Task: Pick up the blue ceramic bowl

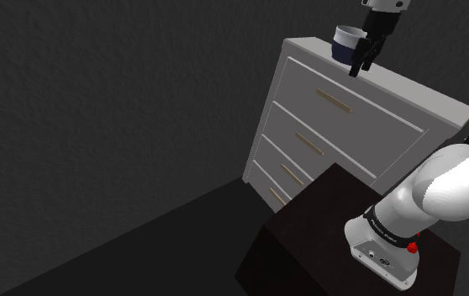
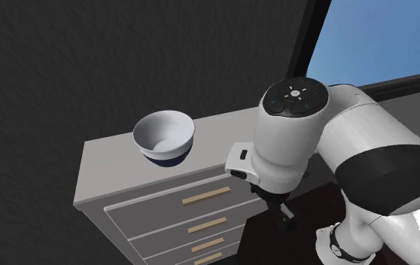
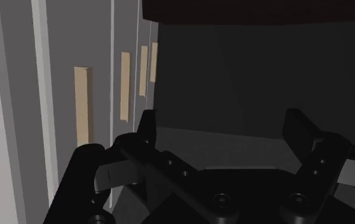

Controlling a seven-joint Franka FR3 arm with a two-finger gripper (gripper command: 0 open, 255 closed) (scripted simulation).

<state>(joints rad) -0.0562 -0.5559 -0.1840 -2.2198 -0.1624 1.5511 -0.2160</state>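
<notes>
From the shoulder view's left a dark wall [image 1: 98, 101] runs across to the pale dresser [image 1: 409, 92]. On its top, close to the front edge, sits the bowl [image 1: 347, 42], dark blue outside and white at the rim. My gripper [image 1: 360, 66] hangs just to the right of it, pointing down past that front edge and not touching the bowl. Further right and lower is my stand [image 1: 308, 235], a dark box. In the second exterior view the bowl [image 2: 163, 135] stands upright on the dresser [image 2: 103, 162], white-grey inside with a dark blue foot. To its right my arm [image 2: 287, 143] reaches out in front of the drawers [image 2: 171, 218], with the gripper [image 2: 285, 217] below the level of the top — apart from the bowl. In the wrist view my fingers [image 3: 147, 130] stand wide apart with nothing between them. The gripper [image 3: 224, 127] looks down along the drawer fronts, whose tan handles [image 3: 82, 105] line up beside one finger, toward the dark floor [image 3: 233, 95].
</notes>
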